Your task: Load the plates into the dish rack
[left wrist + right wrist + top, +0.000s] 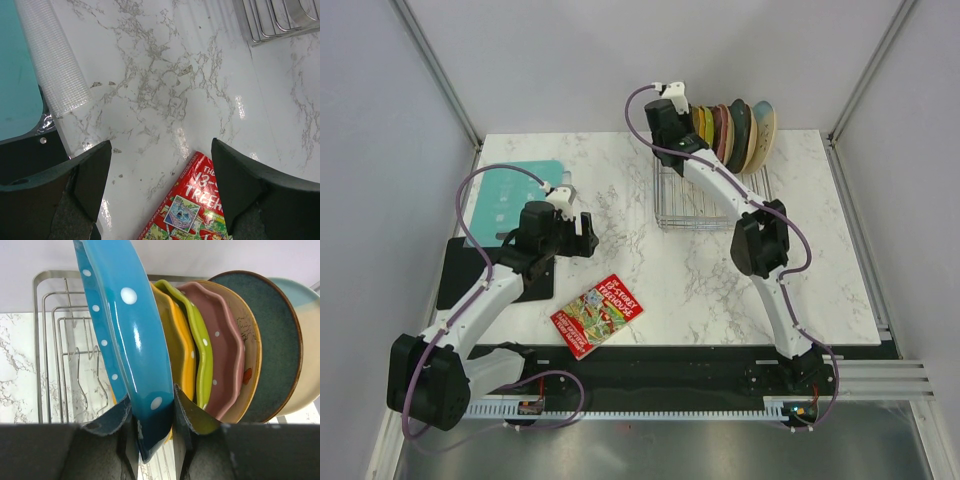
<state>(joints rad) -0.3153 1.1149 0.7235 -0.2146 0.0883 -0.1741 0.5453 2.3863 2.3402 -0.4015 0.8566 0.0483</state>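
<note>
A: What lies around the left gripper (585,235)?

B: Its jaws stand wide apart with nothing between them, above the bare marble bench (720,290). To its left are a teal board (510,200) and a black mat (470,275). Just behind it, toward the arm bases, lies a red picture book (597,315).

A: And the right gripper (670,118)?

B: It is clamped on the rim of the blue plate (125,340), holding it upright on edge over the far end of the dish rack (705,205). To the right of its fingers stand the orange plate (175,340), the lime green plate (197,340) and the pink plate (225,350). Beyond them are a tan plate (252,340), a dark green plate (272,340) and a cream plate (305,355).

A: Is the blue one seated in a slot?

B: I cannot tell. It stands close against the orange one.
</note>
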